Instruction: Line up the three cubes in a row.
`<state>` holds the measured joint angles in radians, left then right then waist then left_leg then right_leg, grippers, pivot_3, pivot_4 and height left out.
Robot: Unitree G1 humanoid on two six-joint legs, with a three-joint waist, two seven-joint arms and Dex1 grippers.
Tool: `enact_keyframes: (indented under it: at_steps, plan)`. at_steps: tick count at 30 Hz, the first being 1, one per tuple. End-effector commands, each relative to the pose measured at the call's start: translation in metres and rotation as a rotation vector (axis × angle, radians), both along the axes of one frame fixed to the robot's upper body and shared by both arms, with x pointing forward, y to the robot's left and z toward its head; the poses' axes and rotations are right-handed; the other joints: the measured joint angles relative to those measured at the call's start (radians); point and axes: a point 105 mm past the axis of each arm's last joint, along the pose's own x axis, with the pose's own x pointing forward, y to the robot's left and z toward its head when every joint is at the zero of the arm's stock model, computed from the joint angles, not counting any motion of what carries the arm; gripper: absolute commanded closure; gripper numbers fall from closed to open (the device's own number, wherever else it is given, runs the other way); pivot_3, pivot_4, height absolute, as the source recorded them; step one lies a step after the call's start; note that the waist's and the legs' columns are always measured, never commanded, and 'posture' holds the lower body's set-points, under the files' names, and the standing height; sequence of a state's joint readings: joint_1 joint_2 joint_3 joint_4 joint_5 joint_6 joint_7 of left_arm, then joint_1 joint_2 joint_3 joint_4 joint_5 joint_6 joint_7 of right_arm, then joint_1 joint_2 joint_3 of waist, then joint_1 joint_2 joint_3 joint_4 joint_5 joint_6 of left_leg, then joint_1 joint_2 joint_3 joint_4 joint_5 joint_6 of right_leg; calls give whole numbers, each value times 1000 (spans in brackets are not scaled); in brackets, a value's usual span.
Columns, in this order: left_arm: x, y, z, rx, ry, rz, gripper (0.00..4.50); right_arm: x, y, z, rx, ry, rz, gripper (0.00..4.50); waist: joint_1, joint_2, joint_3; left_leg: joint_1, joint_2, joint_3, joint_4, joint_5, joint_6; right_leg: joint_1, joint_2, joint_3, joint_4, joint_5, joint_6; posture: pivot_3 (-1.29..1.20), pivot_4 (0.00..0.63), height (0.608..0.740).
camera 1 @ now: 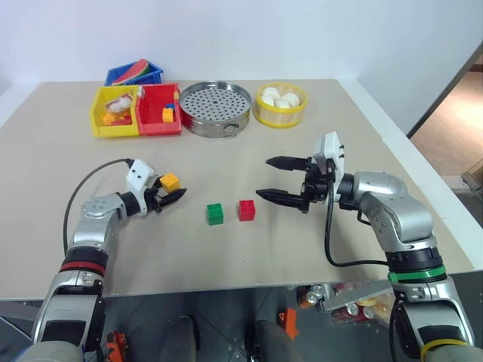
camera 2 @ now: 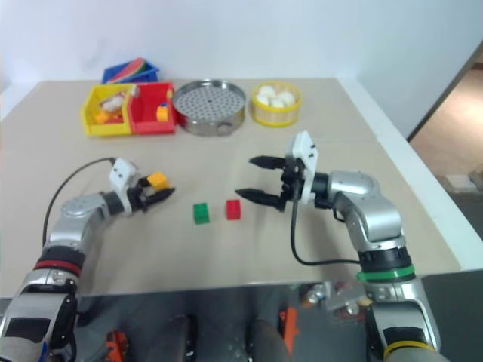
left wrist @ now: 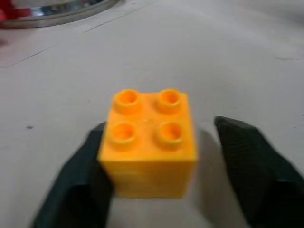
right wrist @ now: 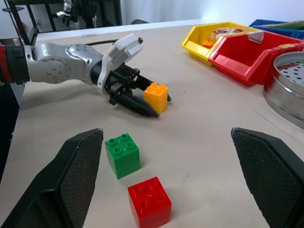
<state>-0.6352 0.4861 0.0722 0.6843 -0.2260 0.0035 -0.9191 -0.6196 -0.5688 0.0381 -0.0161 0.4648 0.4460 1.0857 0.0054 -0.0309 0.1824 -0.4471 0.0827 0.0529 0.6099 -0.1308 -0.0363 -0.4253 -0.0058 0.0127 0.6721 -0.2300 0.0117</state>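
Left wrist view gives the closest look at the yellow-orange cube: a plastic toy brick with four round studs on top, sitting on the pale table between the two black fingers of the left gripper. One finger touches the cube's side, while a narrow gap of table shows between the cube and the other finger, so the jaws are partly closed around it without a visible clamp on both sides. In the left eye view this cube lies at centre left of the frame, at the tips of the left gripper. The green cube and the red cube stand just beside each other near the middle of the frame, apart by a slim gap, both studded side up and resting on the table. The yellow-orange cube lies to their left and a little higher in the frame, well apart from the green one. The right gripper is at centre right of the frame, its two black fingers spread wide, one above the other, pointing toward the red cube. It holds nothing and touches nothing.
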Motion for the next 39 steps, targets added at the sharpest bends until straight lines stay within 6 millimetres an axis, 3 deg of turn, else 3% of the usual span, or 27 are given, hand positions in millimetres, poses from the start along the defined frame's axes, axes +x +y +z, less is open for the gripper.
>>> enact_keyframes:
  at_steps: [1,2,7,12,15,18,39]
  plan:
    - [4,8,17,-24,-43,32,2808,0,-3,8,-2,-51,-3,0,0,0,0,0,0,0,0,0,0,0,0,0,0,0,0,0,150,740]
    - [3,8,16,-14,-42,30,3139,0,-2,8,-4,-51,-2,0,0,0,0,0,0,0,0,0,0,0,0,0,0,0,0,0,150,740]
    - [-9,3,27,31,-96,-28,3152,0,-1,8,-13,-58,8,0,-1,0,0,0,0,0,0,0,0,0,0,0,0,0,0,0,150,740]
    - [-56,-24,28,71,-92,-254,3152,0,-3,6,-32,-58,8,0,-4,0,0,0,0,1,-2,0,0,-1,0,1,0,-1,-1,0,150,740]
    - [-81,-27,19,124,-42,-366,3152,1,-4,4,-38,-55,11,0,-4,0,0,0,0,0,-2,0,0,-1,0,0,0,-1,-2,0,150,740]
    - [-93,-22,10,178,17,-433,3152,1,-4,2,-52,-55,16,0,-4,0,0,1,1,0,-2,0,0,-1,0,0,1,-4,-7,0,150,740]
    - [-75,-17,-12,301,62,-536,3152,0,-9,-1,-75,-59,6,0,-1,0,0,2,0,1,-3,0,0,-1,0,1,1,-5,-7,0,150,740]
